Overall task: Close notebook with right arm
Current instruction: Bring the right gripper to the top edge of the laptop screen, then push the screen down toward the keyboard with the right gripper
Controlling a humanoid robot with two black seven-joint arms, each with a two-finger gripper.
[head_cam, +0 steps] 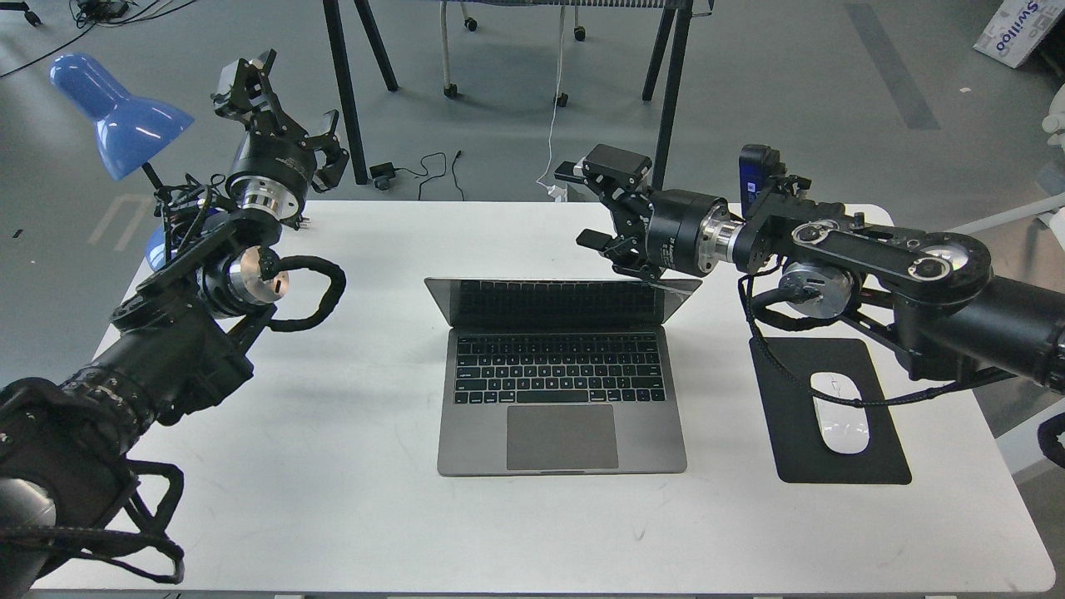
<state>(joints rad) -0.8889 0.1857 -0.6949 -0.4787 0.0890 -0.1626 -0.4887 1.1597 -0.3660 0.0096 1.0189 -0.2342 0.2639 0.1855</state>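
Note:
The notebook (562,391) is a space-grey laptop lying open in the middle of the white table (349,499), its dark screen (562,301) tilted up at the back. My right arm (874,258) reaches in from the right with a blue-lit module (755,179) near its wrist. My right gripper (592,208) is open, fingers spread, just above and behind the screen's top right corner (686,287); whether it touches the lid I cannot tell. My left gripper (279,112) is raised at the far left, open and empty, well away from the notebook.
A black mouse pad (840,412) with a white mouse (844,412) lies right of the notebook, under my right arm. A blue desk lamp (116,112) stands at the table's back left corner. Black table legs (349,91) and cables (433,166) are on the floor beyond.

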